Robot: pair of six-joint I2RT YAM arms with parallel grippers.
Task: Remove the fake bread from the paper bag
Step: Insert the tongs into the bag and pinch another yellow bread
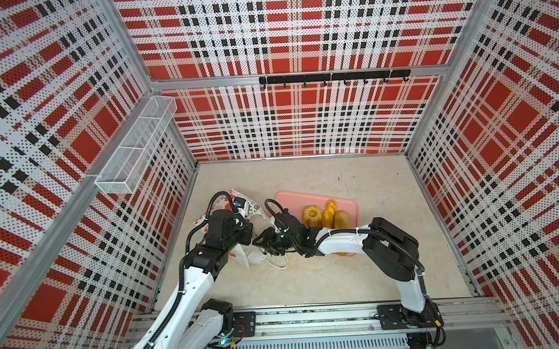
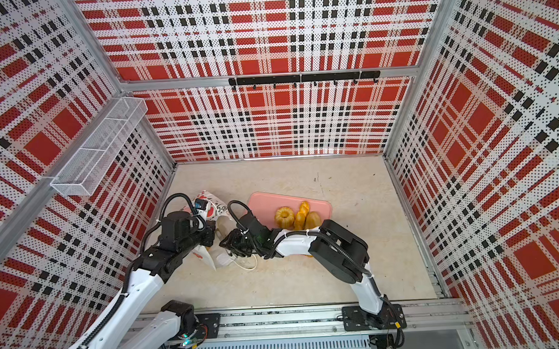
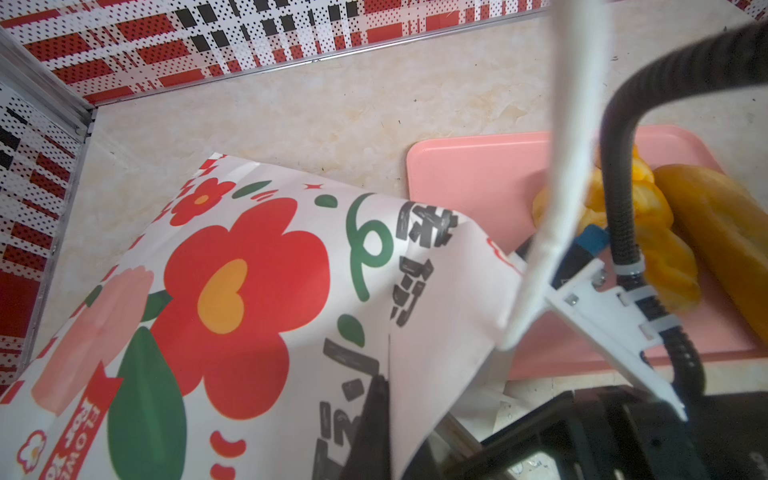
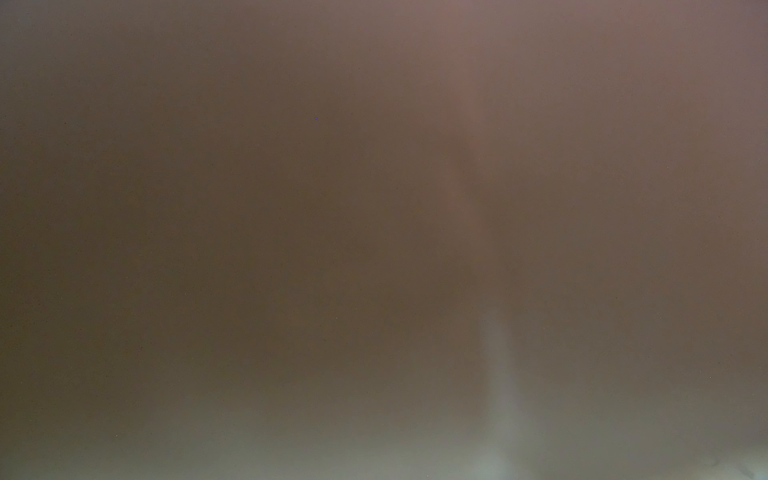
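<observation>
The left hand (image 3: pixel 379 386) is clamped on the bag's (image 3: pixel 249 291) edge, and the bag slumps on the surface (image 1: pixel 308 277). The right hand (image 1: pixel 263 242) is at the bag's mouth, just beside the left hand. I cannot tell whether it is open or closed. Three pieces of bread (image 1: pixel 312 215) sit on the tray (image 1: pixel 289 199) just beyond the right hand.

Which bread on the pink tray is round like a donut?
The ring bun, the one nearest the paper bag. It is round and ridged; the twist and the loaf beside it on the pink tray are long.
</observation>
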